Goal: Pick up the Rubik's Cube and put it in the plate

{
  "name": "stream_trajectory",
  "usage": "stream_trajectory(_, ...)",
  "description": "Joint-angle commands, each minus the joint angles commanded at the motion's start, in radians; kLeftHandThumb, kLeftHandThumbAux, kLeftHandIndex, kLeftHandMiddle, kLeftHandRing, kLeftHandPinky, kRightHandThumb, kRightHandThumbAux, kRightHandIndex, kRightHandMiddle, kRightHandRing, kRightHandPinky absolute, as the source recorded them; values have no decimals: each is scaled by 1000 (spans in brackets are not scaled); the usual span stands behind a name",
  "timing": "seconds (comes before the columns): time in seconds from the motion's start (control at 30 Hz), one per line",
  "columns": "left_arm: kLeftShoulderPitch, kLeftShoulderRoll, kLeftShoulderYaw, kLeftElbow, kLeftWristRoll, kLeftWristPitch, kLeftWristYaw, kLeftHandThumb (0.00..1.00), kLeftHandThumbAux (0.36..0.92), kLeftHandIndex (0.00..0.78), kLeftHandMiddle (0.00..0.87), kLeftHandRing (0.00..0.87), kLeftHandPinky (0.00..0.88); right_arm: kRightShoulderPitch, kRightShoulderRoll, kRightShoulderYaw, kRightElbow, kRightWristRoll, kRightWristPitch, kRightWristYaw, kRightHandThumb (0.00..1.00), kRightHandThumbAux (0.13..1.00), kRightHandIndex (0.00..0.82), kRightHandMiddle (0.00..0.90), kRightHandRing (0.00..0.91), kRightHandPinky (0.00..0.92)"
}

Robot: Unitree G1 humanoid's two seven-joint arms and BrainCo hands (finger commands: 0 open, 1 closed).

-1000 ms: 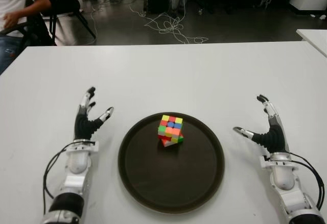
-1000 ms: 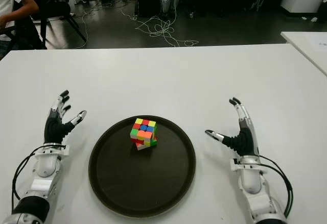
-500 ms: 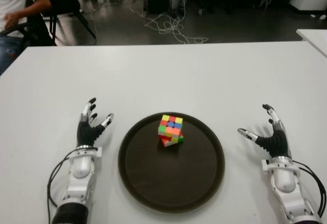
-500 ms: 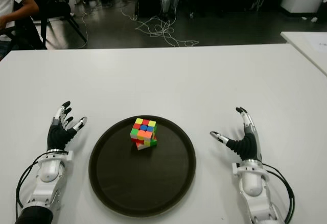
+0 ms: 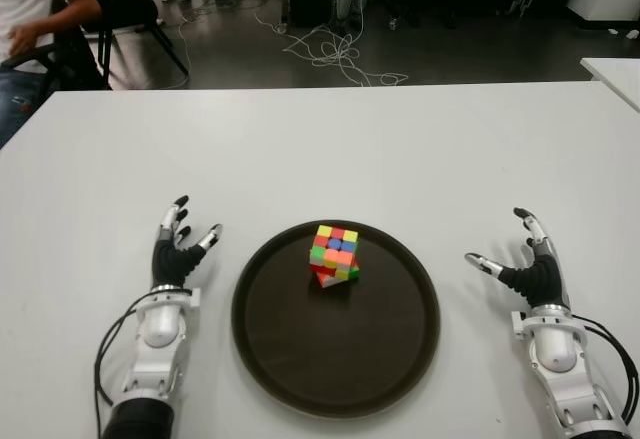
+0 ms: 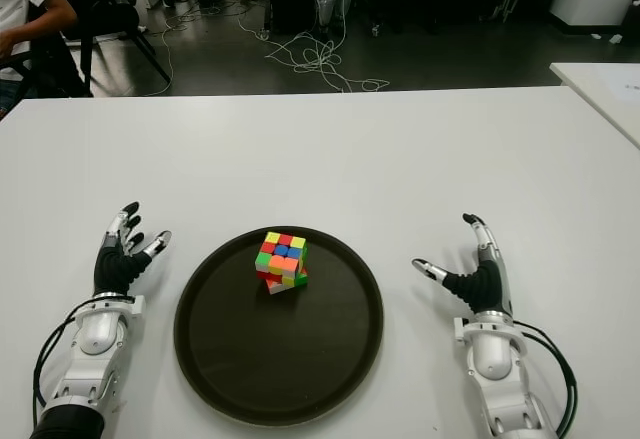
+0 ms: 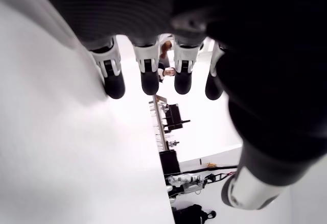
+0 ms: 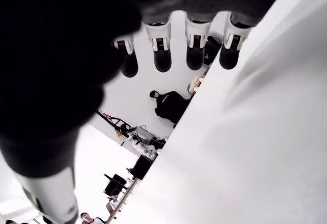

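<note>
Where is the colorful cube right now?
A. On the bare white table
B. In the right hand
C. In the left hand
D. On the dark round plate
D: the cube sits on the plate, with the open left hand and right hand empty on either side.

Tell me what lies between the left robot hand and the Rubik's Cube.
In the left eye view, only bare white table and the dark plate's rim separate the left robot hand from the Rubik's Cube.

Right hand [image 8: 168, 55] fingers [image 8: 162, 60] spread above table [image 8: 255, 147].
</note>
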Motion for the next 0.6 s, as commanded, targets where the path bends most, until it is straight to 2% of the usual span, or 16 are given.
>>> stream_trajectory(0.47, 3, -6, 7, -7, -4, -6, -4, 0, 778, 0, 0, 0, 0, -1, 9, 1, -20, -2, 48, -16, 0, 745, 0, 0, 0, 0)
stream_trajectory(0.6, 0, -5, 12, 0, -6, -13, -6, 0, 786, 0, 0, 0, 0, -1, 10, 5, -18, -3, 40, -17, 0, 760, 0, 0, 0, 0)
